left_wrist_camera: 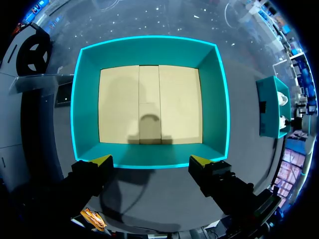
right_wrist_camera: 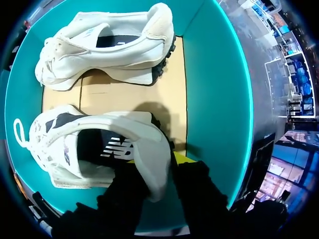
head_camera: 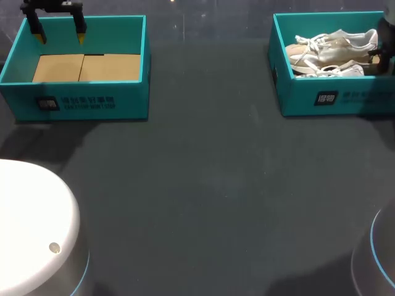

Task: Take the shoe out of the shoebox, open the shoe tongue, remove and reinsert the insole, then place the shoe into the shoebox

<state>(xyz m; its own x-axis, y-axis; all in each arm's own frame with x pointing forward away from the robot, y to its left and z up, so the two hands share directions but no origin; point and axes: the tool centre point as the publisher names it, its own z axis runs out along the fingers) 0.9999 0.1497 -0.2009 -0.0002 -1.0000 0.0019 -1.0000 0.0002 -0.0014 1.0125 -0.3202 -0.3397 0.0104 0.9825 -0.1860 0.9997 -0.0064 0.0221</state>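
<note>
Two white shoes lie in the teal shoebox (head_camera: 296,98) at the back right. My right gripper (right_wrist_camera: 157,162) is down in that shoebox (right_wrist_camera: 214,89), shut on the heel of the nearer shoe (right_wrist_camera: 99,144). One finger is inside the shoe's opening and the other behind the heel. The second shoe (right_wrist_camera: 109,45) lies ahead of it, untouched. In the head view the right arm (head_camera: 386,55) covers the heel end of the shoes (head_camera: 330,52). My left gripper (head_camera: 60,34) hangs open above the front edge of a second teal box (head_camera: 80,102) and holds nothing.
The left box (left_wrist_camera: 149,50) holds only a cardboard floor (left_wrist_camera: 149,104), seen ahead of the left gripper (left_wrist_camera: 152,162). Dark table (head_camera: 210,185) stretches between the boxes. My arms' rounded bases stand at the front left (head_camera: 31,228) and front right (head_camera: 379,259).
</note>
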